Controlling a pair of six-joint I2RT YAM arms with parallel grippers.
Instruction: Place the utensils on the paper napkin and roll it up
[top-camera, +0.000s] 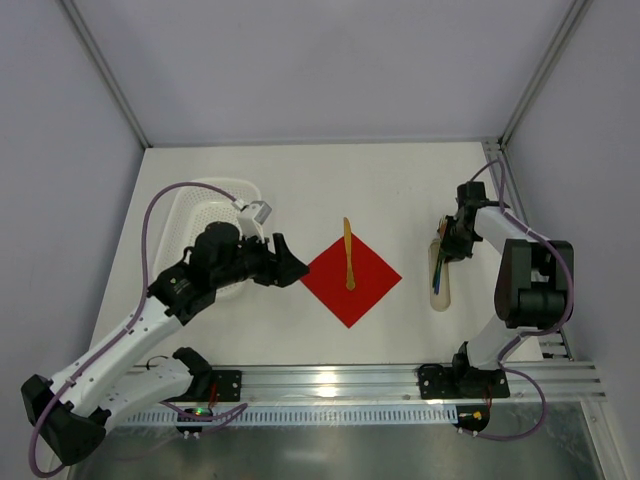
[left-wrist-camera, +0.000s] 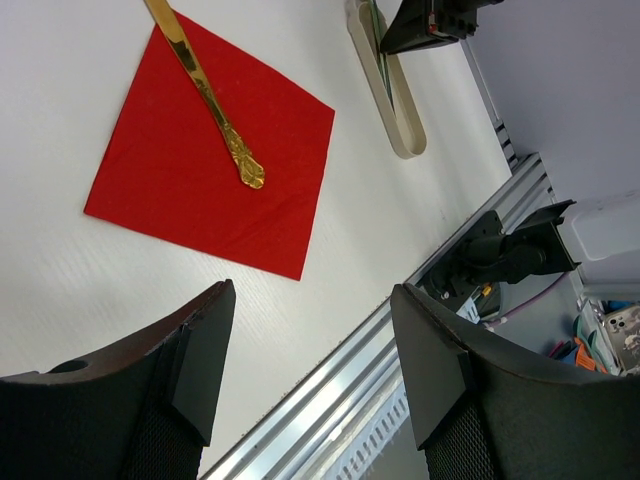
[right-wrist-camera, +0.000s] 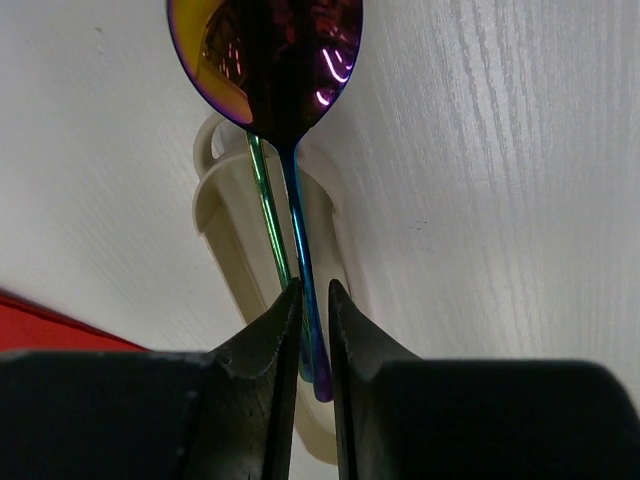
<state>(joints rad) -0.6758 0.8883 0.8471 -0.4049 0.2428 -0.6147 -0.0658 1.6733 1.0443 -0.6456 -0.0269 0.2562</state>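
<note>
The red paper napkin (top-camera: 372, 275) lies as a diamond at the table's middle, also in the left wrist view (left-wrist-camera: 180, 190). A gold utensil (top-camera: 347, 255) lies across it (left-wrist-camera: 205, 90), its far end past the napkin's top corner. My right gripper (top-camera: 446, 243) is over the beige tray (top-camera: 440, 292), closing on the handle of the iridescent spoon (right-wrist-camera: 270, 60), fingertips slightly apart. A green fork handle (right-wrist-camera: 265, 200) lies beside it in the tray (right-wrist-camera: 215, 210). My left gripper (top-camera: 295, 265) is open and empty just left of the napkin (left-wrist-camera: 310, 295).
A white perforated basket (top-camera: 200, 215) sits at the left, partly under my left arm. An aluminium rail (top-camera: 340, 380) runs along the near edge. Enclosure posts stand at the back corners. The right gripper also shows in the left wrist view (left-wrist-camera: 430, 25).
</note>
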